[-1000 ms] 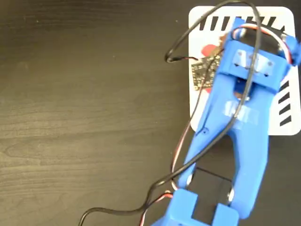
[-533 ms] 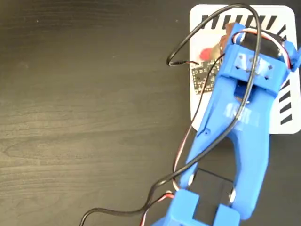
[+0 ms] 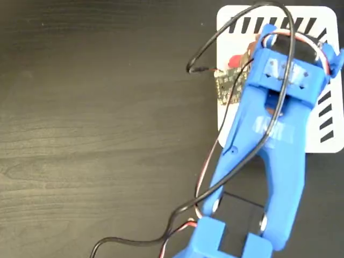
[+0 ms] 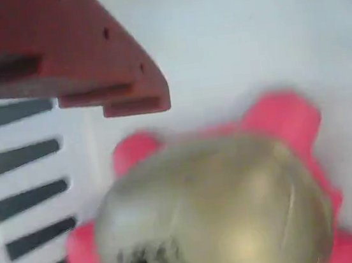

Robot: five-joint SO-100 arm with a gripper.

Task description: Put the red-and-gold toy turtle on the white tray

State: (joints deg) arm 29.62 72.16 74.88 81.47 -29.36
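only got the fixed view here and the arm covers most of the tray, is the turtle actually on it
Observer: Yes. In the wrist view the red-and-gold toy turtle lies on the white tray.
Operator: shell up or flipped
Observer: Shell up; the gold dome faces the camera, red legs poking out around it.
Operator: near the stripes?
Observer: Right beside them; one leg reaches the black stripes.
Operator: gripper still on it?
Observer: One red finger shows above the turtle, apart from it; the other is out of frame.

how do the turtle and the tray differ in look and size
The red-and-gold toy turtle is small, rounded and domed, with a shiny gold shell and red legs; the white tray is flat, far larger, and white with black stripes along an edge. The turtle lies on the tray. Both show a black marking.
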